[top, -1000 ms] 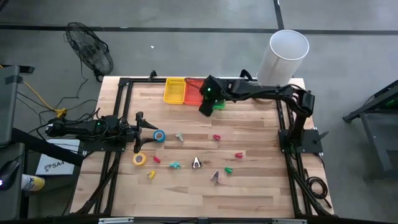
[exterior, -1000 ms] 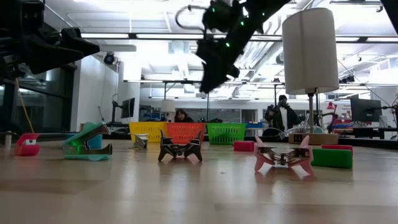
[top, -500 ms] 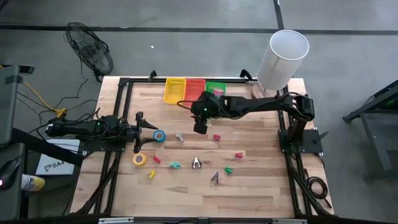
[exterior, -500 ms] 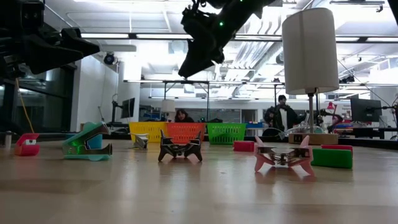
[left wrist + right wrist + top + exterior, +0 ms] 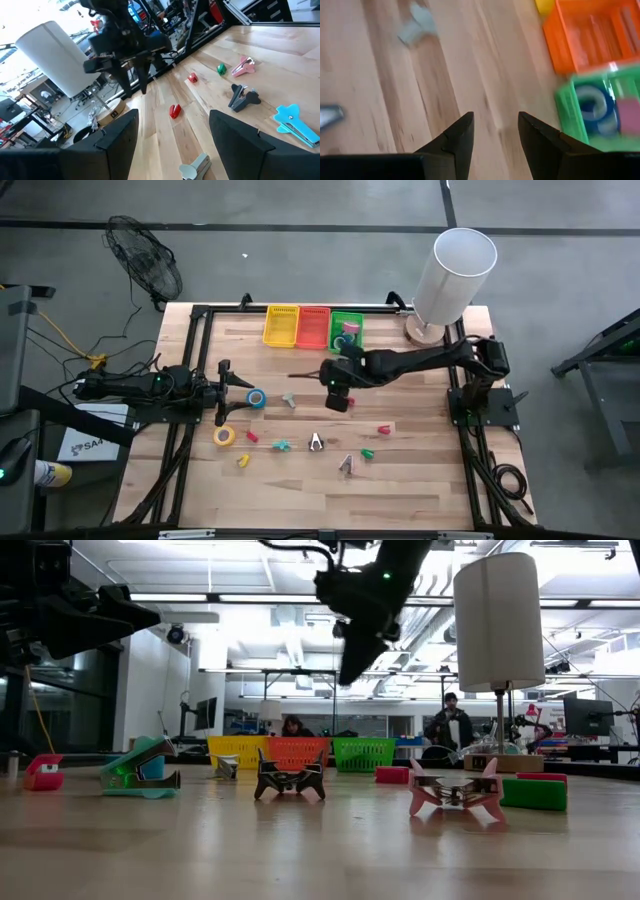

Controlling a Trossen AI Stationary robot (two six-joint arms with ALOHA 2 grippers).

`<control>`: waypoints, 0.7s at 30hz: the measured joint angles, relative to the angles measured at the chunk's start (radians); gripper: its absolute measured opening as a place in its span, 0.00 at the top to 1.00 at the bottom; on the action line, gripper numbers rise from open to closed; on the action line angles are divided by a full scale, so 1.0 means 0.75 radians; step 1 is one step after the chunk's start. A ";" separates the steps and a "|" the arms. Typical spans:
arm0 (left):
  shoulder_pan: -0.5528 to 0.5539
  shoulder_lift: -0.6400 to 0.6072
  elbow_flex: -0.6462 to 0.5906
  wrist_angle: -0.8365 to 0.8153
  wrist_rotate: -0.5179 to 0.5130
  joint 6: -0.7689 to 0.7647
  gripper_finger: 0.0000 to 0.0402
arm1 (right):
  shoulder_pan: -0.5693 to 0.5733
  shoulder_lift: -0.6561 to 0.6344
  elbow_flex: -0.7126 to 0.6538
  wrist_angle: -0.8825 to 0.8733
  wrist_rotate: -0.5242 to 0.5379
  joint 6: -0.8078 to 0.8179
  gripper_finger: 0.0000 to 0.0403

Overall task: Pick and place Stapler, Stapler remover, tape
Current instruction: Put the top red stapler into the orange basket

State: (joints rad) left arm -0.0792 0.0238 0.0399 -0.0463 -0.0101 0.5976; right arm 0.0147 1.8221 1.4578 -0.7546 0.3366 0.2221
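Small staplers such as a red one (image 5: 174, 111) and a green one (image 5: 367, 452) lie on the wooden table. So do stapler removers: teal (image 5: 281, 445), dark (image 5: 316, 442), pink (image 5: 346, 465) and grey-green (image 5: 289, 399). A blue tape roll (image 5: 257, 398) and a yellow one (image 5: 224, 436) lie flat near the left arm. My right gripper (image 5: 337, 402) hangs open above the table's middle, slanting down, with nothing between its fingers (image 5: 457, 135). My left gripper (image 5: 248, 383) waits open and level at the left edge.
Yellow (image 5: 281, 326), orange (image 5: 314, 326) and green (image 5: 347, 328) baskets stand at the far edge. The green one holds a blue tape roll (image 5: 592, 102) and a pink item. A white cylinder (image 5: 455, 275) stands at the far right corner. Bare wood lies along the near edge.
My right gripper has swung from above the green basket toward the near edge, out over the table's middle. It drifted left, then back right, and turned a little. The green basket now shows uncovered. The gap between its fingers looks unchanged.
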 joint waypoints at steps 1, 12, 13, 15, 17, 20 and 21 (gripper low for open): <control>0.000 0.000 0.000 0.000 0.000 0.000 0.41 | 0.011 0.000 0.000 -0.050 0.015 0.053 0.64; 0.000 0.000 0.000 0.000 -0.001 0.000 0.41 | 0.049 0.003 -0.278 -0.004 -0.101 0.357 0.64; 0.000 0.000 0.000 0.000 -0.001 0.000 0.41 | 0.046 0.003 -0.301 0.018 -0.101 0.357 0.63; 0.000 0.000 0.000 0.000 0.000 0.000 0.41 | 0.041 0.003 -0.342 0.084 -0.103 0.357 0.63; 0.001 0.000 0.000 0.000 -0.001 0.000 0.41 | 0.034 0.003 -0.366 0.119 -0.110 0.353 0.61; 0.000 0.000 0.000 0.000 0.000 0.000 0.41 | 0.023 0.003 -0.396 0.208 -0.164 0.331 0.57; 0.000 0.000 0.000 0.000 0.000 0.000 0.41 | 0.017 0.003 -0.406 0.227 -0.191 0.326 0.56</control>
State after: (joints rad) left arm -0.0790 0.0237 0.0399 -0.0463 -0.0104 0.5976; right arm 0.0277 1.8240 1.1535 -0.5844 0.1935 0.4665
